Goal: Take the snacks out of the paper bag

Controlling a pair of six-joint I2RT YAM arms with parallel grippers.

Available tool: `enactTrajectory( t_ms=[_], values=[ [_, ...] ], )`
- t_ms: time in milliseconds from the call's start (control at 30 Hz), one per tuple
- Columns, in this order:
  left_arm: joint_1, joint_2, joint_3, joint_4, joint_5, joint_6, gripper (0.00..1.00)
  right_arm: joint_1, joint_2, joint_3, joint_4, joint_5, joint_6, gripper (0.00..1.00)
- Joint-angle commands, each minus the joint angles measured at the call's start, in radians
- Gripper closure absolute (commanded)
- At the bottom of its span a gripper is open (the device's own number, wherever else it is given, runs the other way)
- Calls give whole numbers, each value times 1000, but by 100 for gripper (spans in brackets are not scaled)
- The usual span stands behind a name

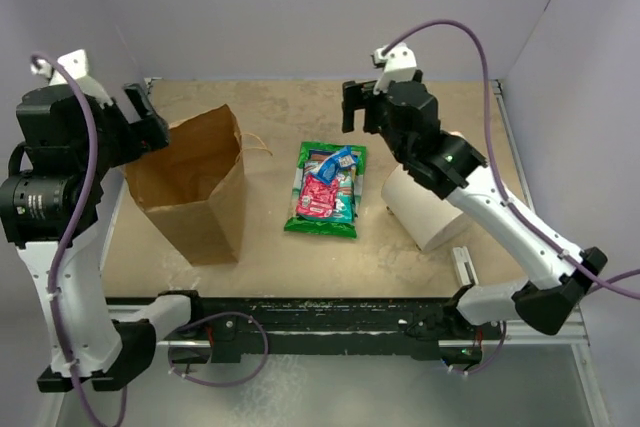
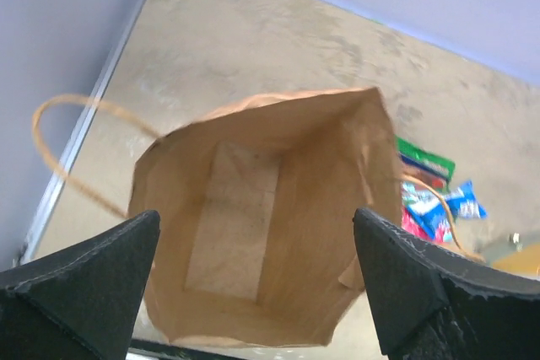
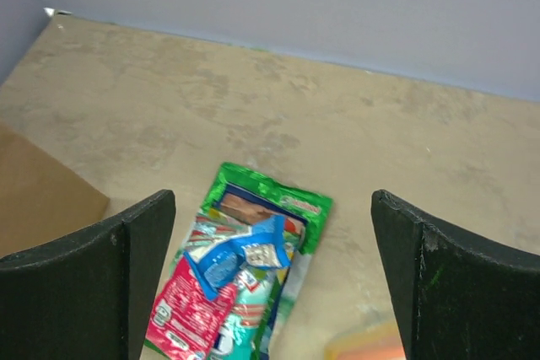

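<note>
Snacks [image 1: 325,190] lie stacked at three o'clock of the upright paper bag [image 1: 195,187], apart from it. Left gripper [image 2: 255,217] and right gripper [image 3: 272,200] both spread wide, holding nothing.

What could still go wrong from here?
1. The open left gripper sits right above the mouth of the upright paper bag; pulling away could snag a handle and tip it.
2. The right arm passes just over the white cylinder; a low move could knock it.
3. The snacks lie stacked; the small blue packet on top could slide off.
</note>
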Motion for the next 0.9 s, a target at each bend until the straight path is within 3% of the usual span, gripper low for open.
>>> enactTrajectory(
  t_ms=[0,167,300,533,867],
  values=[
    [-216,-34,63,127,-6,239,1,-48,-145,41,-139,85,115,1],
    [-452,-31,131,141,-58,333,1,-56,-293,74,-406,182,217,0],
    [-456,-8,136,233,59,218,1,-55,-399,146,-589,129,288,0],
    [-457,-81,-100,547,210,-49,1,-56,-490,208,-698,123,367,1],
    [-458,-73,-57,462,166,-34,1,-56,-469,286,-668,115,324,0]
  ],
)
